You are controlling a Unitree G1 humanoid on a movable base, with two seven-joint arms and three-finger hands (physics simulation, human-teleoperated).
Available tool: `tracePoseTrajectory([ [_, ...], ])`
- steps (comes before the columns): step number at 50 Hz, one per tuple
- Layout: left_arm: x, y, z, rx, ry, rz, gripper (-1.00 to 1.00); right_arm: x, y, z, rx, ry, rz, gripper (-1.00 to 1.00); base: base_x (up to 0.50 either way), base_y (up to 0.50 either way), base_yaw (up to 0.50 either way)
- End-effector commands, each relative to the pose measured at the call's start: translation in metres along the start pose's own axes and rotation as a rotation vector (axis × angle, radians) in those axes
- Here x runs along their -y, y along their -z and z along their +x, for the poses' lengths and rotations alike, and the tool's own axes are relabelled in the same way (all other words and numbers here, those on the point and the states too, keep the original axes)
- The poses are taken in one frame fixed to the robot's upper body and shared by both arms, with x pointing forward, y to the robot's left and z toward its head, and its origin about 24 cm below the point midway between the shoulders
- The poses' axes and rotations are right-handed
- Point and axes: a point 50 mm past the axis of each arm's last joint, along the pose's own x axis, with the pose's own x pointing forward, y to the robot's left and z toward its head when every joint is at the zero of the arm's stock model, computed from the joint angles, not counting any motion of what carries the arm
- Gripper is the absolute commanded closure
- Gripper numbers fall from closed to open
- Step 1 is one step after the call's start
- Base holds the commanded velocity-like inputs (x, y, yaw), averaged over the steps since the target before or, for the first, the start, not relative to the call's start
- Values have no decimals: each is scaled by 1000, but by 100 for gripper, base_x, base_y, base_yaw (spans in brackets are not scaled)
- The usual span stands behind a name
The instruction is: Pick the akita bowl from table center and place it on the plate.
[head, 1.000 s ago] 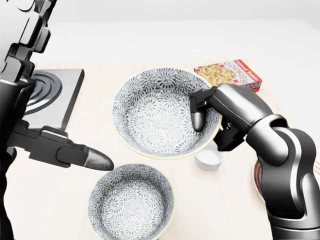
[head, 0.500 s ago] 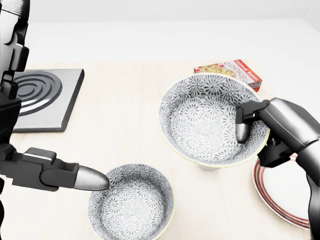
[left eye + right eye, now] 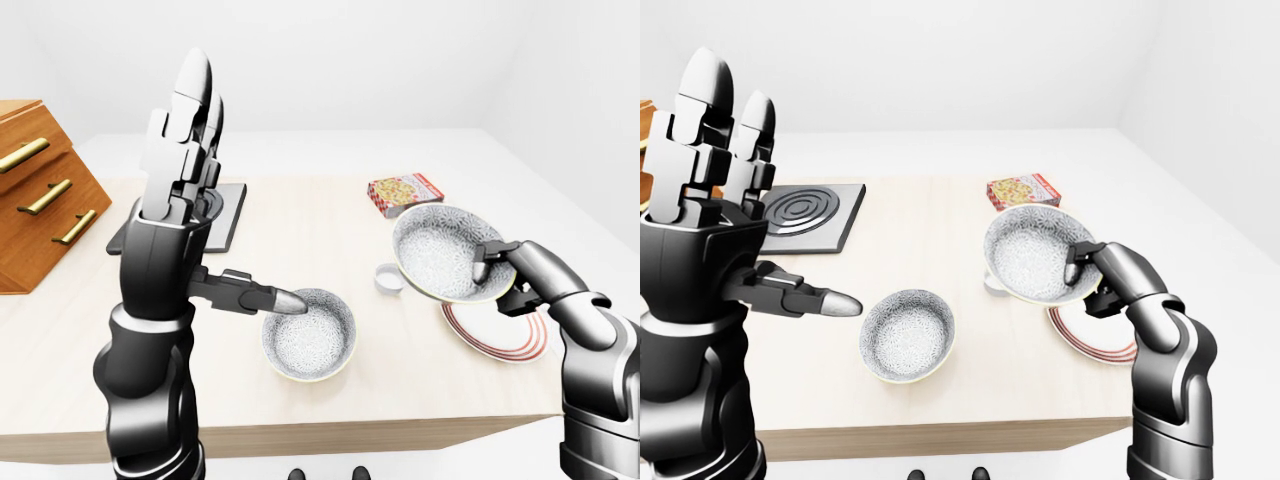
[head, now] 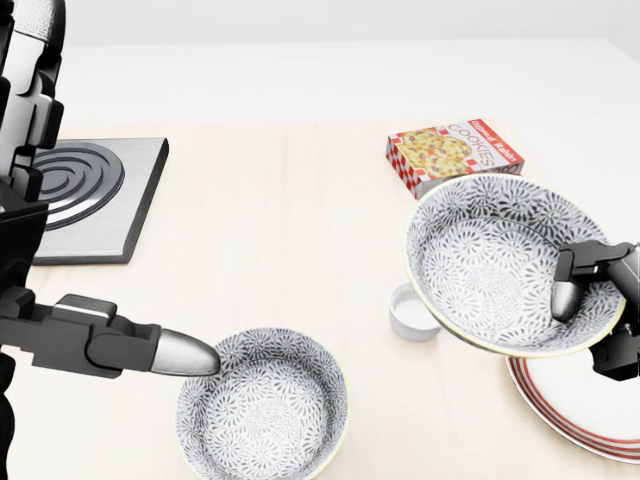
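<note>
Grips the akita bowl by its right rim with the right hand: thumb pressed against the inside wall, the other fingers tucked under the outside. Holds it clear of the table, tipped so the patterned inside faces the cameras. Hangs it over the upper left part of the red-ringed plate, at the right of the head view, and looks raised above it rather than set down.

Finds a small white cup just beside the bowl's lower left edge, standing on the table. Spots a cookie box lying flat just above the bowl in the head view.

Over on the left, raises the left hand high with the fingers straight, close together and pointing up, thumb stuck out sideways to the right, holding nothing. Lines that thumb tip up with the upper left rim of a second patterned bowl sitting low in the head view; cannot tell whether thumb and rim touch.

Shows a grey burner plate at the table's upper left, and a wooden cabinet with brass handles at the left edge of the left-eye view.
</note>
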Motion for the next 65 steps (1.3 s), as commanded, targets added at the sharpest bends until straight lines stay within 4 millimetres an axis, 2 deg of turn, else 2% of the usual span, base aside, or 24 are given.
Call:
tracePoseTrajectory([
  [1, 1, 1, 2, 3, 1, -4, -100, 4, 15, -7, 23, 59, 151, 100, 0, 0, 0],
  [16, 3, 4, 4, -5, 5, -8, -100, 1, 55, -17, -120, 73, 213, 100, 0, 0, 0],
  [22, 3, 7, 3, -23, 6, -13, -100, -4, 84, -34, -221, 72, 252, 100, 0, 0, 0],
  [28, 3, 6, 1, -25, 7, -10, -100, -5, 101, -45, -249, 82, 250, 100, 0, 0, 0],
  [31, 5, 6, 0, -28, 9, -12, -100, -7, 102, -40, -261, 88, 247, 100, 0, 0, 0],
  [40, 7, 7, -2, -40, 18, -12, -100, 1, 116, -48, -283, 115, 217, 100, 0, 0, 0],
  [43, 7, 8, -2, -42, 19, -12, -100, 1, 116, -44, -284, 122, 205, 100, 0, 0, 0],
  [44, 7, 8, -2, -41, 19, -11, -100, 0, 110, -32, -288, 125, 194, 100, 0, 0, 0],
  [47, 7, 8, -1, -42, 18, -10, -100, 1, 116, -37, -291, 128, 188, 100, 0, 0, 0],
  [52, 7, 9, -2, -49, 20, -12, -100, -1, 116, -26, -297, 127, 181, 100, 0, 0, 0],
  [65, 9, 11, -5, -67, 24, -14, -100, -16, 138, -17, -380, 111, 206, 100, 0, 0, 0],
])
